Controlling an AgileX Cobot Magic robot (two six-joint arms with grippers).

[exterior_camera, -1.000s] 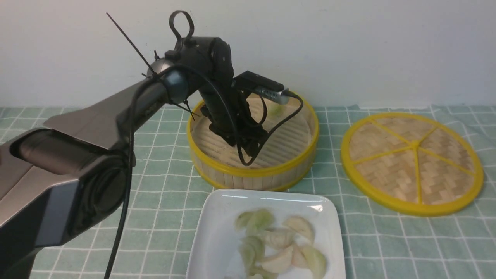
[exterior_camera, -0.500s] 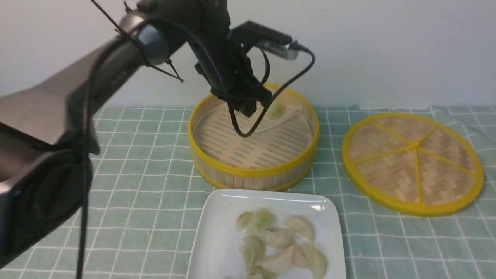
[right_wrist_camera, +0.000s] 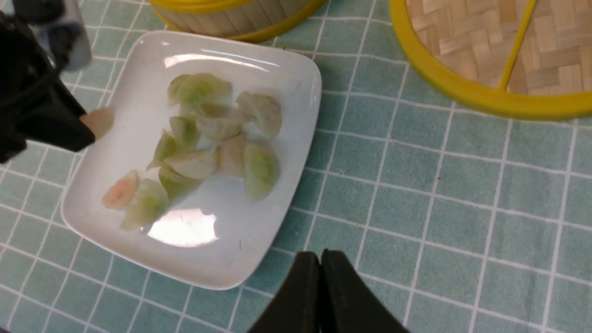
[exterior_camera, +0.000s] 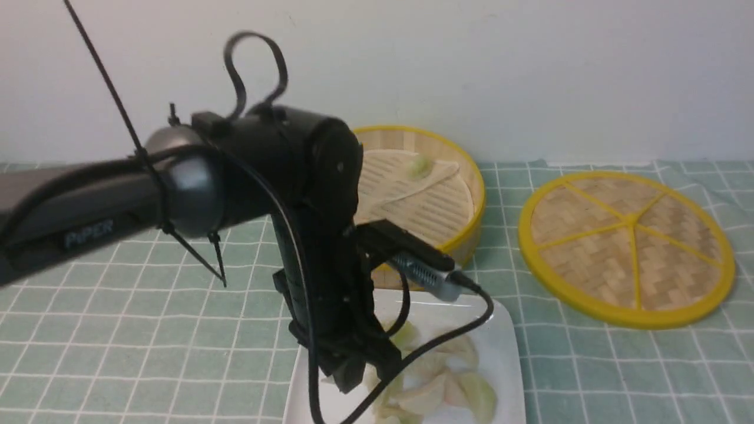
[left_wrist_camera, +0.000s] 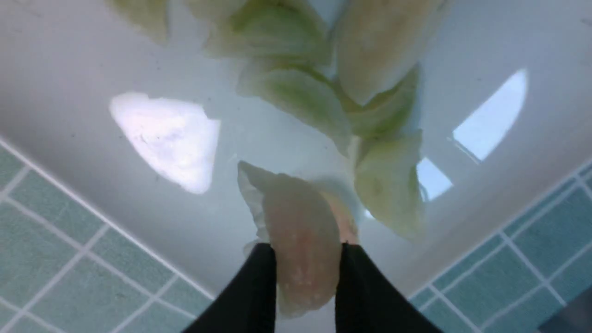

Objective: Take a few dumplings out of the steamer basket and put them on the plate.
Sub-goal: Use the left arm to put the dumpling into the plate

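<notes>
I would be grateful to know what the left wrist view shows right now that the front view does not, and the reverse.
Only the left wrist view: the pinkish dumpling held between the fingertips of the left gripper.

Only the front view: the steamer basket, the pale green dumpling in it, and the flat woven disc with yellow spokes.

Both: the left gripper, the plate with several dumplings on it, and the green checked cloth.
</notes>
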